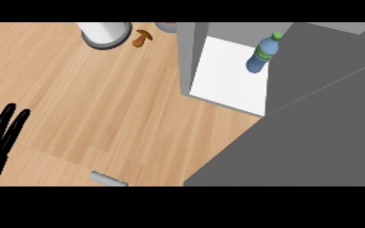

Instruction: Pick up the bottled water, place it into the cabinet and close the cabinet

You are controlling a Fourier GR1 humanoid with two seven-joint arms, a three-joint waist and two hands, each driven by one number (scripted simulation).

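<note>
The bottled water [263, 54] already stands upright on the white floor inside the cabinet [187, 58]; the inside shows open, so closing looks left to do; the left robot hand [11, 125] rests at the left edge, fingers straight, holding nothing.

We take this for a kitchen: a light plank-grained wooden counter [107, 106] carries a grey cabinet [187, 53] with a white inside, where a blue plastic water bottle with a green cap [261, 55] sits. At the far edge we see a white cylindrical vessel on a dark round base [103, 30], with a small brown mushroom-shaped thing [142, 38] just beside it.
</note>
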